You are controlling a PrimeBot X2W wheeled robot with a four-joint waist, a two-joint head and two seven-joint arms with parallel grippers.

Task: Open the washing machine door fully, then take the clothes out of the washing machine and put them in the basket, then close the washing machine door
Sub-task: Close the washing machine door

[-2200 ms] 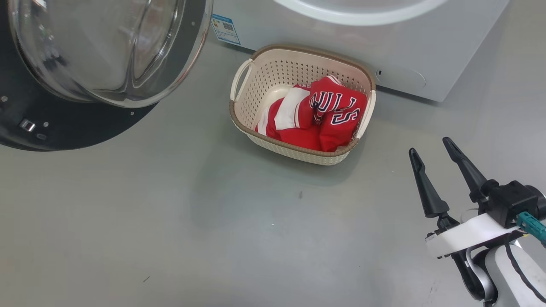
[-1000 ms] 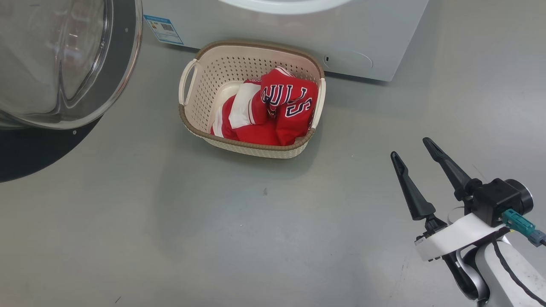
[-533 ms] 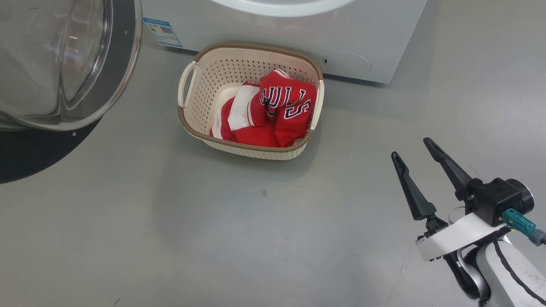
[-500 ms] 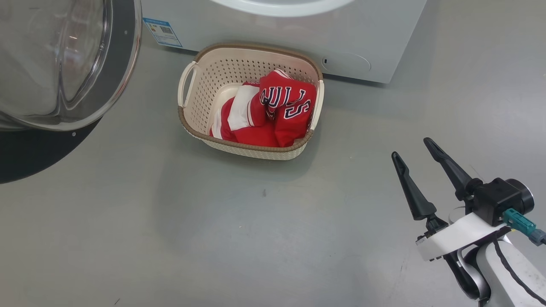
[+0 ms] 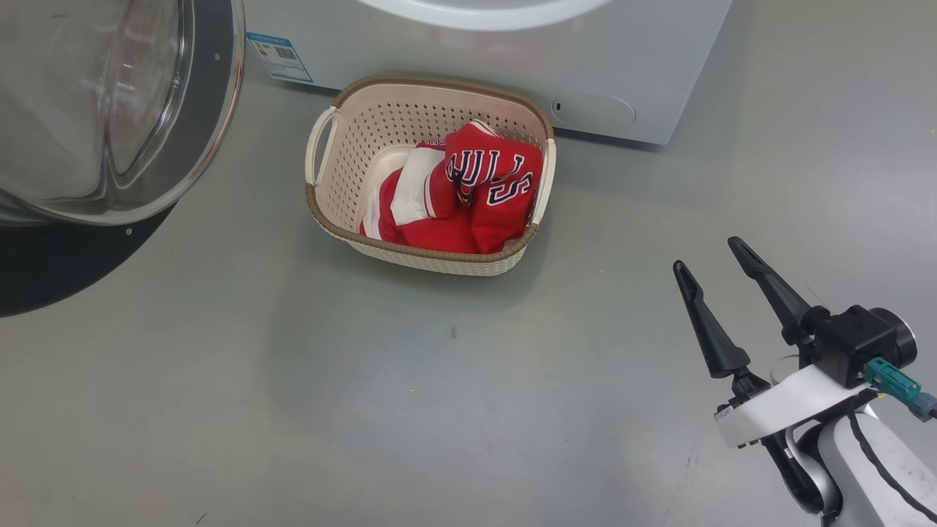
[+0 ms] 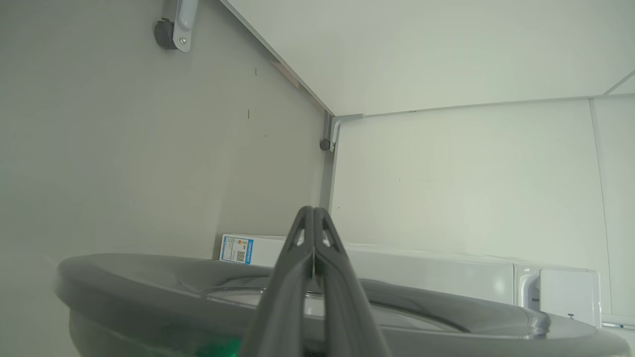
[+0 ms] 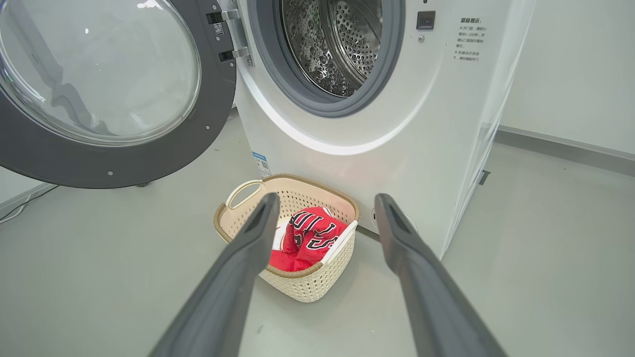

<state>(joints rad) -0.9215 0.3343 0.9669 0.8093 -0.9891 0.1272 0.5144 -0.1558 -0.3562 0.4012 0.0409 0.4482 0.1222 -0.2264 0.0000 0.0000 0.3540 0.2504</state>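
Red clothes [image 5: 468, 197] lie unmoved in the basket [image 5: 366, 139]; right fingers [image 5: 704, 322] stay apart, left fingers [image 6: 292, 277] together.

Head cam: high, looking down on floor [image 5: 439, 410] before the washing machine [image 5: 512, 73]. Right wrist: low, further back, facing its front. Left wrist: close against its door [image 6: 124, 277]. Head and right wrist share the basket [image 5: 351, 146].

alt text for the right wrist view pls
A red jersey lies in a cream basket on the floor before the washing machine, whose door hangs wide open at left. The right gripper, open, points toward the basket.
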